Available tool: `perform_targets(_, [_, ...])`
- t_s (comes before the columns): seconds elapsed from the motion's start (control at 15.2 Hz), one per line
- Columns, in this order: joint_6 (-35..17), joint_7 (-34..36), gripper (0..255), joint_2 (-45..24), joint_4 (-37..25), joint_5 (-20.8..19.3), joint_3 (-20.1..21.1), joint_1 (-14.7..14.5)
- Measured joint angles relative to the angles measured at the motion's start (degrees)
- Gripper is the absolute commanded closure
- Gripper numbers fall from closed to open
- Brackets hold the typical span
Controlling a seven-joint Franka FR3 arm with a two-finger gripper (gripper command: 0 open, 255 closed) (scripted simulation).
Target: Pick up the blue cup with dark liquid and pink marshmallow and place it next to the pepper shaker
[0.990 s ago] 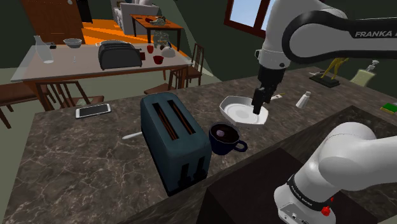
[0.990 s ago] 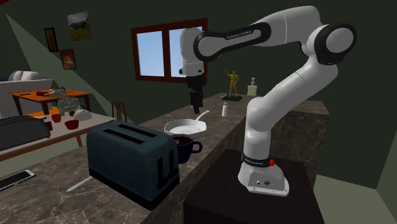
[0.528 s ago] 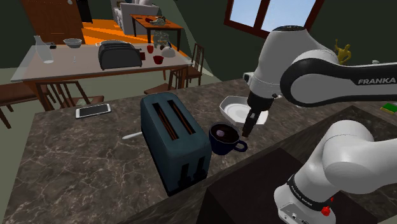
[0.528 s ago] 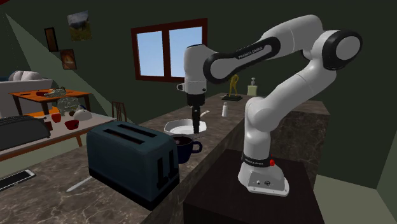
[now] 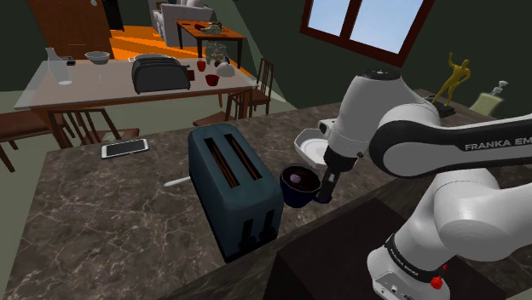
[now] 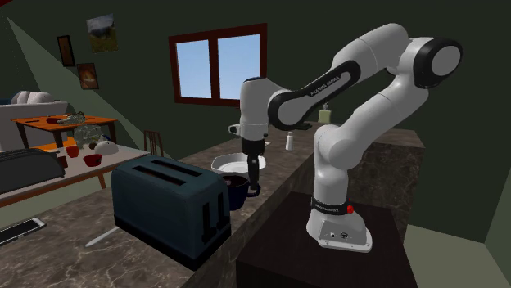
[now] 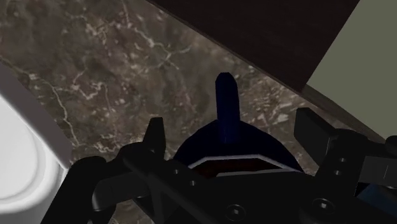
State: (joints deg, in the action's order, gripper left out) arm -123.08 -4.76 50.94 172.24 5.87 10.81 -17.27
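Note:
A dark blue cup (image 5: 297, 184) with dark liquid and a pinkish blob stands on the marbled counter (image 5: 111, 213), between the toaster and a white dish. My black gripper (image 5: 325, 189) has come down at the cup's handle side. In the wrist view the cup (image 7: 234, 143) sits right under the hand, its handle (image 7: 227, 111) pointing away, and the two fingers (image 7: 154, 136) stand wide apart on either side without touching it. From the second exterior view the gripper (image 6: 254, 175) is down beside the cup (image 6: 235, 191), at its handle. The small white shaker (image 6: 289, 141) stands further back on the counter.
A dark blue toaster (image 5: 234, 189) stands close beside the cup. The white dish (image 5: 309, 147) lies just behind it. A white utensil (image 5: 177, 181) and a phone (image 5: 124, 148) lie on the counter beyond the toaster. A gold figurine (image 5: 452, 78) stands at the back.
The arm has swung from above the white dish toward the cup and dropped, bringing the gripper down beside the cup's handle. The fingers have stayed apart. The cup has not moved.

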Motion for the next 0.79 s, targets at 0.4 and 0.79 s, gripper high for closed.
perform_targets(0.4, [-3.05,0.01,0,-1.55,1.45,0.2,0.26,-0.01])
perform_targets(0.79, [-3.08,0.01,255,-1.55,1.44,0.2,0.26,-0.01])
